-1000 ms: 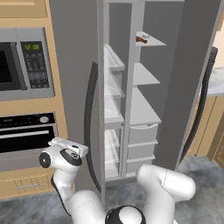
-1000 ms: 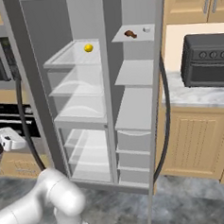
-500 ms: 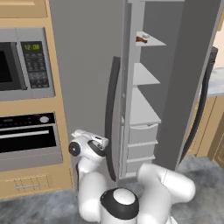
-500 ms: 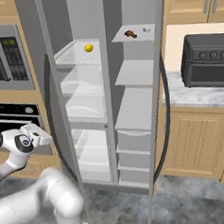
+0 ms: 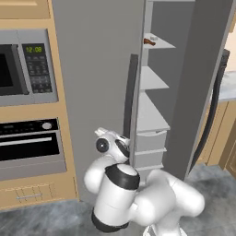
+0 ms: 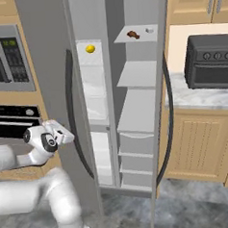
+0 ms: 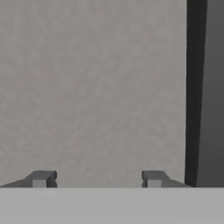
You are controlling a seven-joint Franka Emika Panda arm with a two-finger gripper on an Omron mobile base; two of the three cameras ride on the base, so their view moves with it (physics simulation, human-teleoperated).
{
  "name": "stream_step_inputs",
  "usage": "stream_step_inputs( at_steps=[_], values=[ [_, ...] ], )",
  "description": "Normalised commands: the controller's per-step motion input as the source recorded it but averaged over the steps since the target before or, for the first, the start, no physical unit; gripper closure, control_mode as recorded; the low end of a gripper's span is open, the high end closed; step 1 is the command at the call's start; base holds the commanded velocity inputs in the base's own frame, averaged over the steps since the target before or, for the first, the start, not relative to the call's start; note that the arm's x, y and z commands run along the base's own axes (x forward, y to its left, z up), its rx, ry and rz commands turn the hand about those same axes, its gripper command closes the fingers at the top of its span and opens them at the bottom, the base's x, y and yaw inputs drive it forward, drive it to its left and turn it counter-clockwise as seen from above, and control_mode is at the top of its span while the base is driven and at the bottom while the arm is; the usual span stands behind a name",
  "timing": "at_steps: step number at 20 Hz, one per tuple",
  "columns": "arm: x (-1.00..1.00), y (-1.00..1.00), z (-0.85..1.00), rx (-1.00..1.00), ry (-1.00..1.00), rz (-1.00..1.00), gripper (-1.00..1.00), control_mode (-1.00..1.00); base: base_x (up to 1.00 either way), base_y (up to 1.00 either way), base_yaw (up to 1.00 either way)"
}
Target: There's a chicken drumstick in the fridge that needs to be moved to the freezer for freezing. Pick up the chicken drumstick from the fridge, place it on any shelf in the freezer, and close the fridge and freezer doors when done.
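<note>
The brown chicken drumstick lies on the top shelf of the right-hand compartment, also visible as the drumstick in the left base view. My gripper is open with nothing between its fingers, held close against the grey outer face of the left door, low down and just left of the door's dark handle. In the right base view the gripper touches or nearly touches that door, which stands about half open. The right door stands wide open.
A yellow lemon shows through the gap on a left-compartment shelf. A microwave and oven fill the wall to the left. A dark toaster oven sits on the counter at right, above wooden cabinets.
The left door has swung from wide open to about half open, with my hand moving rightward and forward along with it. The right door and drumstick have stayed put.
</note>
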Motion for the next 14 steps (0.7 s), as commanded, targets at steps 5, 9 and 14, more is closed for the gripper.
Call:
stream_step_inputs(
  at_steps=[5,9,14],
  values=[
    [0.59,-0.66,0.00,0.06,-0.06,0.00,-1.00,-1.00,0.00,0.00,0.00],
    [0.89,-0.14,0.00,0.01,-0.07,0.00,-1.00,-1.00,0.00,0.00,0.00],
    [1.00,-0.05,0.03,0.00,-0.06,0.00,-1.00,-1.00,0.00,0.00,0.00]
  ],
)
